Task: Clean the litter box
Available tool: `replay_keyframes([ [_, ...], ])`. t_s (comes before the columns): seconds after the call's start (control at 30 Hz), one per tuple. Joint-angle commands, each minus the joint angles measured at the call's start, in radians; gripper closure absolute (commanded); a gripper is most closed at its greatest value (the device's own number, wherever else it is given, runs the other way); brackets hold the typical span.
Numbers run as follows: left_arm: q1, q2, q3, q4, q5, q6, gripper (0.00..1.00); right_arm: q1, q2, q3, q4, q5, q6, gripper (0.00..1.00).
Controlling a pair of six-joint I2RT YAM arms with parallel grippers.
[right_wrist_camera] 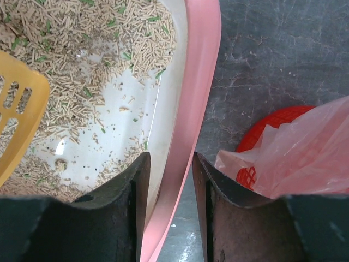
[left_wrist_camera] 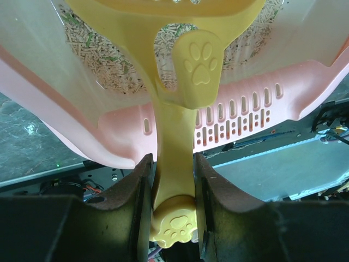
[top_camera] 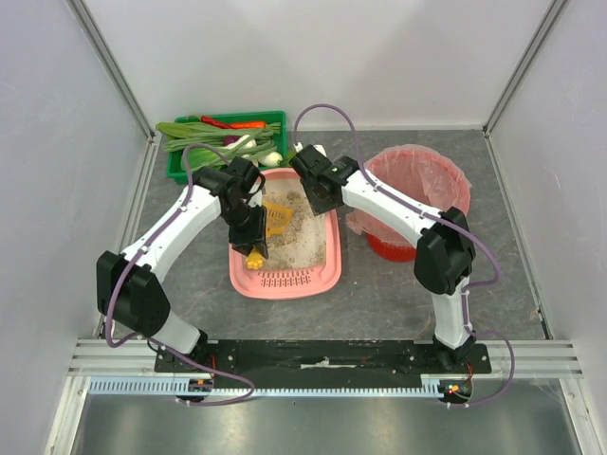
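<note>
The pink litter box lies mid-table with beige pellet litter inside and its slotted ledge toward the arms. My left gripper is shut on the handle of a yellow scoop whose head is held above the litter. In the left wrist view the paw-print scoop handle runs between my fingers, above the slotted ledge of the litter box. My right gripper is at the box's far right wall. In the right wrist view its jaws straddle the pink rim, one finger inside, one outside.
A red bin lined with a pink bag stands right of the box, close to my right gripper; it also shows in the right wrist view. A green crate of vegetables sits behind the box at left. Grey walls enclose the table.
</note>
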Motion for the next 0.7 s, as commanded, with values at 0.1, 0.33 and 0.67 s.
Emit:
replay_keyframes([
  [0.1,-0.003,0.007,0.044,0.03,-0.036,0.034,0.98,0.011,-0.056,0.079,-0.041,0.047,0.019,0.37],
  [0.33,-0.003,0.042,0.079,0.034,-0.057,0.017,0.98,0.011,-0.1,0.136,-0.04,0.084,-0.002,0.17],
  [0.67,-0.003,0.154,0.156,-0.013,-0.066,-0.032,0.98,0.01,-0.231,0.138,0.055,0.191,-0.06,0.09],
])
